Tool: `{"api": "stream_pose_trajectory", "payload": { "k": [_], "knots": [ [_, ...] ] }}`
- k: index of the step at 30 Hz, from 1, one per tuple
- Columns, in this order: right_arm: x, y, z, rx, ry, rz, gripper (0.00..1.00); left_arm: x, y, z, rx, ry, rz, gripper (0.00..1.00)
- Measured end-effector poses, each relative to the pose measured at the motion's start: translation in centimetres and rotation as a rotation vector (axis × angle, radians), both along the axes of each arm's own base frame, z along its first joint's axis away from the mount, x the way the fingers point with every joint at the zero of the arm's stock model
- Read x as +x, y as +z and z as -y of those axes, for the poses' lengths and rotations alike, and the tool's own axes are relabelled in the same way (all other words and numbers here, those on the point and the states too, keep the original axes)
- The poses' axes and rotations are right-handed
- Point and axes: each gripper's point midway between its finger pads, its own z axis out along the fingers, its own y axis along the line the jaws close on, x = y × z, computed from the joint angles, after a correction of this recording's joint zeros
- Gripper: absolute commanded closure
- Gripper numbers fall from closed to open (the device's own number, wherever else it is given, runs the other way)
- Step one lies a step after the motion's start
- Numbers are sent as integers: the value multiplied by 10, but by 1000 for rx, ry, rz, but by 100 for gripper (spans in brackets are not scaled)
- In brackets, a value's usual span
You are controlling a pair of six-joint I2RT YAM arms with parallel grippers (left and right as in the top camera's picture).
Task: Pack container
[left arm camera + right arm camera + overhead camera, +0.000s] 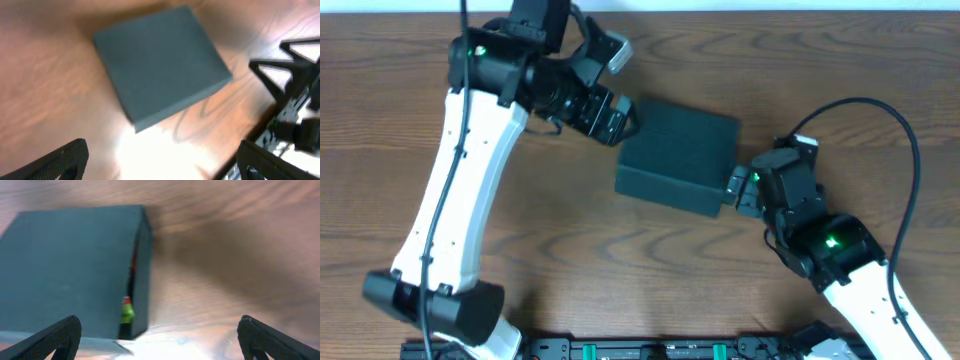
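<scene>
Box (pixel 678 160) sits on the table (pixel 570 250) around the middle, a bit toward the back edge and turned at an angle vs the table sides. Dark teal-black, matte, lid down flat on top.

Left claw (pixel 623 118) is at the box's back-left corner, jaws wide apart, nothing in them. From overhead it looks right up against that corner, but tbh can't tell if it's touching. In the left wrist cam the fingers (pixel 67 160) only show at the bottom corners of the pic. The box is out in front of them, not between them, w/ bare wood in the gap. You can also see the other arm's black fingers off on the right side of that view.

Right claw (pixel 742 185) is at the box's right side near the front-right corner, also spread wide and not holding anything. Right wrist cam is blurry, but the box fills the left half of it, w/ its near corner landing roughly between the fingers (pixel 62 332). Whether there's contact, idk.

One detail: on the box side facing that cam there's a thin slit (pixel 131 280) along the edge, and a bit of red plus a yellow-green blob (pixel 127 312) peeks out. Too blurry to say what they are.
</scene>
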Motion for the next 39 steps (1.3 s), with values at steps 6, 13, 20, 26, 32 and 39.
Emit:
{"api": "stream_pose_trajectory", "payload": {
  "k": [6,13,20,26,32,39],
  "knots": [
    [14,-30,-20,-3,72,-82,1,-18,-12,-26,135,77,-81,4],
    [22,-69,-44,-68,170,-201,1,-19,-14,-51,248,200,-82,4],
    [16,-80,-65,-178,235,-219,1,-47,-6,-89,324,368,14,4],
    [10,-81,-47,-289,175,-234,1,-70,-69,-106,355,456,-4,4],
    [13,-77,-39,-324,141,-213,1,-68,-135,-94,308,445,-53,4],
    [19,-72,-35,-345,113,-177,1,-69,-168,-61,242,354,-30,4]
  ]
}}
